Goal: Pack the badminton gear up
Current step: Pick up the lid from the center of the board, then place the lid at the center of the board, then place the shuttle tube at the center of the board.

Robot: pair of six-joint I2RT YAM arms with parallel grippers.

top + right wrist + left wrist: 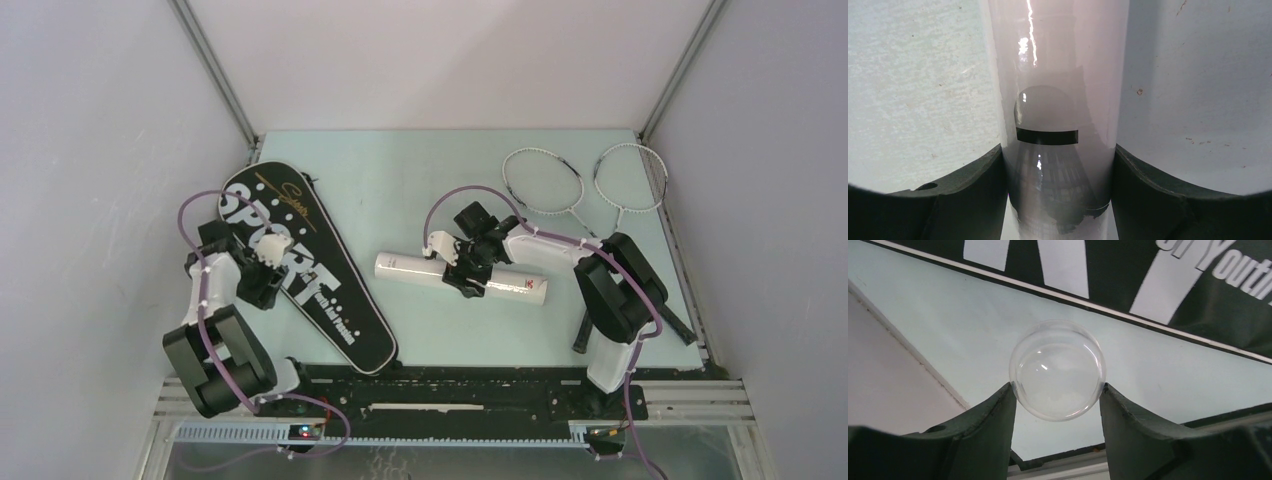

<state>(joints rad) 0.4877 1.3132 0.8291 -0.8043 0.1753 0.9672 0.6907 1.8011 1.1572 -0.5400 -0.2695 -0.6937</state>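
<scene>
The long white tube [405, 268] lies across the middle of the table, and my right gripper [470, 268] is shut on it near its middle. In the right wrist view the tube [1058, 60] fills the gap between both fingers [978, 190], with a printed shuttlecock picture on its side. The black bag lettered "SPORT" [300, 270] lies flat at the left. My left gripper [268, 252] hovers beside the bag, shut on a clear round cap [1057, 365] pinched between its fingertips [1003, 405]. Two silver-white racquets [540, 180] [630, 178] lie at the back right, with their handles running under the right arm.
White enclosure walls with metal corner posts [215, 70] close in the table on three sides. A black rail [450, 395] runs along the near edge between the arm bases. The bag's white-trimmed edge [1128, 315] crosses the left wrist view above pale table.
</scene>
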